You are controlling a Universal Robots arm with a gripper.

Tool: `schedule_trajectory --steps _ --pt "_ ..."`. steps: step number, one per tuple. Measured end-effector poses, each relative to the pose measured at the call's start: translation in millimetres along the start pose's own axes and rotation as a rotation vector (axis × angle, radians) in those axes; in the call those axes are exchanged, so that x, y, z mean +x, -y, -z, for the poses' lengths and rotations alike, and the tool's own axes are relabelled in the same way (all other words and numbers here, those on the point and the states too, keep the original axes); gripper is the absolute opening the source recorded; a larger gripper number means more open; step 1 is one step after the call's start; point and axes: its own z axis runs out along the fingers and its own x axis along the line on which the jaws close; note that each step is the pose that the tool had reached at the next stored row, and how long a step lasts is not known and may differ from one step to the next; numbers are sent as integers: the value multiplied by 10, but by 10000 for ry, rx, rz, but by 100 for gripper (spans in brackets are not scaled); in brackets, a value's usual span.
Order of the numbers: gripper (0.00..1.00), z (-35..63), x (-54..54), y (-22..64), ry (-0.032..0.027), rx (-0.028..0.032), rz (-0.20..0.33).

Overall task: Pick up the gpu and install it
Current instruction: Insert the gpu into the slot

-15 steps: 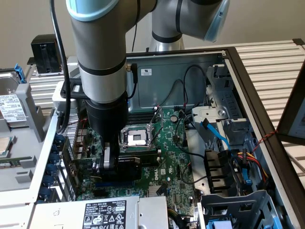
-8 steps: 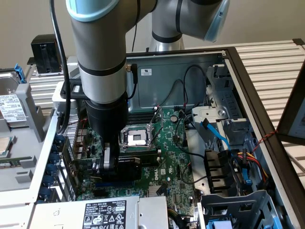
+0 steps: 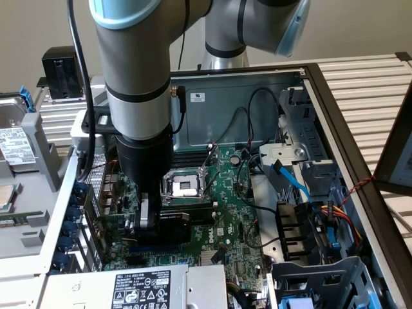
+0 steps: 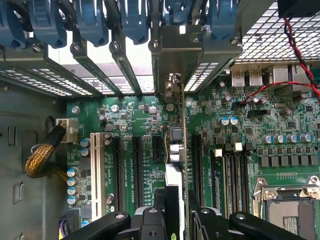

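As it hangs over the motherboard [image 4: 250,125], the gripper [image 4: 174,216] pinches the upright gpu [image 4: 175,150]

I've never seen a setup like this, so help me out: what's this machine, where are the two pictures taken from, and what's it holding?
It's a robot arm reaching into an open computer case. One picture comes from a camera off the arm; the other from a camera on its wrist, looking past the pincer. Inside lies the green motherboard with its CPU socket. The pincer grips the gpu, a small card, edge-down over the board's slots.
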Motion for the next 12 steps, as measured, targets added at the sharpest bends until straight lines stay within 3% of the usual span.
schedule_trajectory --steps 12 --pt "27 -1 -1 9 2 2 0"
